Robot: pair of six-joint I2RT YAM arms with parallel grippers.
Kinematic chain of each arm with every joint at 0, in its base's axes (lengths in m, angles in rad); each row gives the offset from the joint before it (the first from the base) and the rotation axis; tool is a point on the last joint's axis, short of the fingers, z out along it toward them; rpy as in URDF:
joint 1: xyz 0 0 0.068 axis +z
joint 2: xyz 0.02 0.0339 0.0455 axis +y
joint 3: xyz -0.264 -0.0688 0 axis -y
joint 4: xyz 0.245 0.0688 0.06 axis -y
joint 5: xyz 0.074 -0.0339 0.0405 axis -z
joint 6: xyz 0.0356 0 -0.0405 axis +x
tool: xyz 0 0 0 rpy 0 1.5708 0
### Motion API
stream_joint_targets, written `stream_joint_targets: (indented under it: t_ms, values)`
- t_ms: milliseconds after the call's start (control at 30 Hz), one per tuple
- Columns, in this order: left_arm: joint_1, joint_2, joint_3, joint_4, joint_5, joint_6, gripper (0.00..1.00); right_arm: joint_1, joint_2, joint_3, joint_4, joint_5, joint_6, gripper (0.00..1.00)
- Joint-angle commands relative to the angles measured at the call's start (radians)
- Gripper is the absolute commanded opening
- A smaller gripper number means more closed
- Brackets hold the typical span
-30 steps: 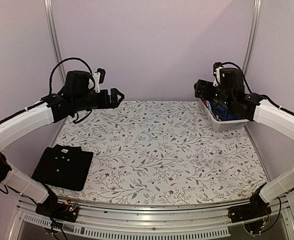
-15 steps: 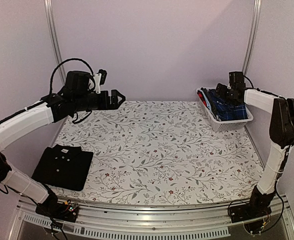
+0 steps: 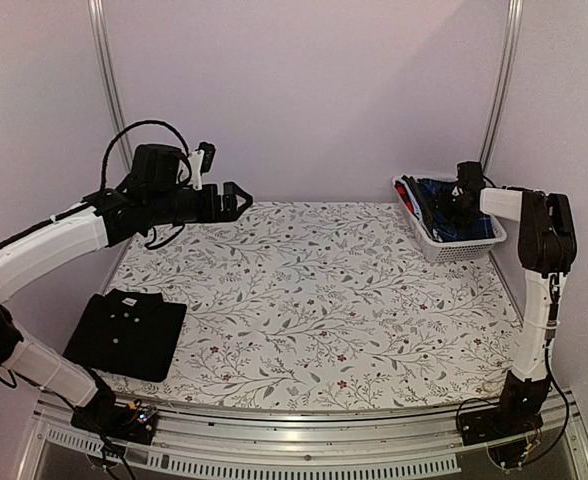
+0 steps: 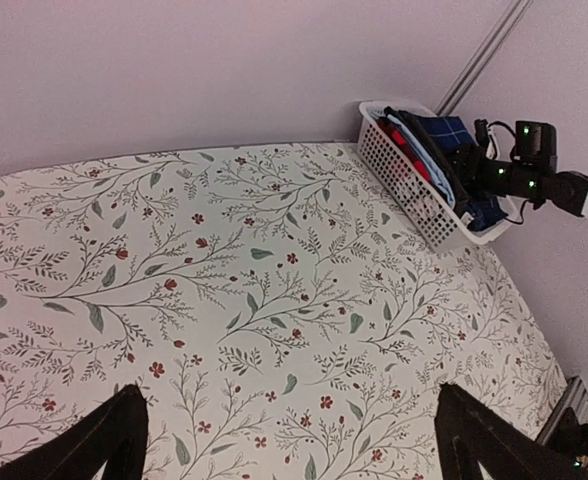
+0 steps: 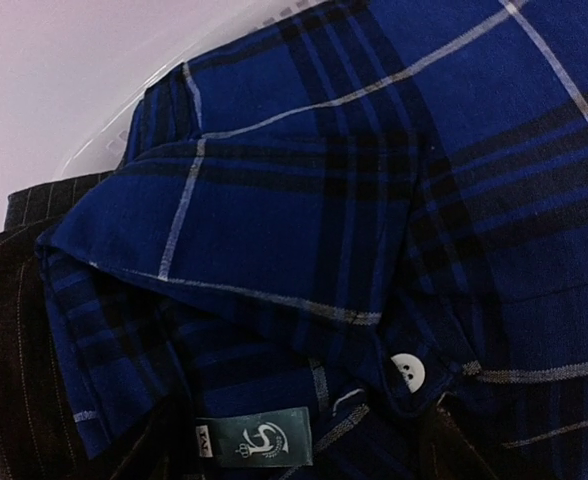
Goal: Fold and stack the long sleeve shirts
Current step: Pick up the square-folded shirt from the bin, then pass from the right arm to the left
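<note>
Black shirt (image 3: pixel 126 334): folded flat at the near left corner of the table (image 3: pixel 324 300), well apart from the basket.

Blue plaid shirt (image 5: pixel 374 200): lying in the white basket (image 3: pixel 444 250) at the far right corner, with a dark striped cloth (image 5: pixel 14 300) just beside it.

Right gripper (image 3: pixel 461 200): down in the basket, very close over the plaid collar and a white button (image 5: pixel 407 370). Its jaws are still open, not yet pinching.

Left gripper (image 4: pixel 294 450): up in the air over the far left of the table, jaws wide apart, holding nothing.

Step now: getting the second shirt. One shirt looks done; the plaid one is not yet out.

Next move: I think the right gripper must pinch only plaid cloth, not the striped cloth, lift it over the basket wall, and lay it in the middle of the table for spreading flat.
</note>
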Motion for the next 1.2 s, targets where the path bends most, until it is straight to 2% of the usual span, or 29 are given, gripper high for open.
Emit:
stream_joint_targets:
  t_ms: [0, 100, 267, 367, 500, 700, 833, 1167]
  values:
    - [0.009, -0.012, -0.021, 0.033, 0.006, -0.017, 1.0, 0.006, 0.036, 0.029, -0.031, -0.064, -0.002, 0.63]
    - [0.008, -0.013, -0.018, 0.032, 0.003, -0.017, 1.0, 0.006, 0.02, 0.067, -0.046, -0.055, -0.029, 0.3]
    - [0.009, -0.013, -0.007, 0.029, -0.009, -0.007, 1.0, 0.005, -0.02, 0.133, -0.083, -0.035, -0.074, 0.0]
    - [0.008, -0.013, -0.004, 0.031, -0.014, -0.003, 1.0, 0.011, -0.062, 0.139, -0.092, -0.018, -0.09, 0.0]
    - [0.01, -0.009, -0.001, 0.036, -0.019, -0.001, 0.99, 0.051, -0.144, 0.136, -0.098, 0.078, -0.124, 0.0]
    - [0.01, -0.004, -0.005, 0.048, -0.011, 0.002, 1.0, 0.156, -0.296, 0.101, -0.063, 0.261, -0.189, 0.0]
    - [0.011, 0.001, -0.007, 0.055, -0.005, 0.005, 1.0, 0.245, -0.384, 0.093, -0.054, 0.327, -0.231, 0.0]
    - [0.011, -0.023, -0.031, 0.082, -0.018, 0.001, 1.0, 0.534, -0.529, 0.096, -0.131, 0.301, -0.277, 0.0]
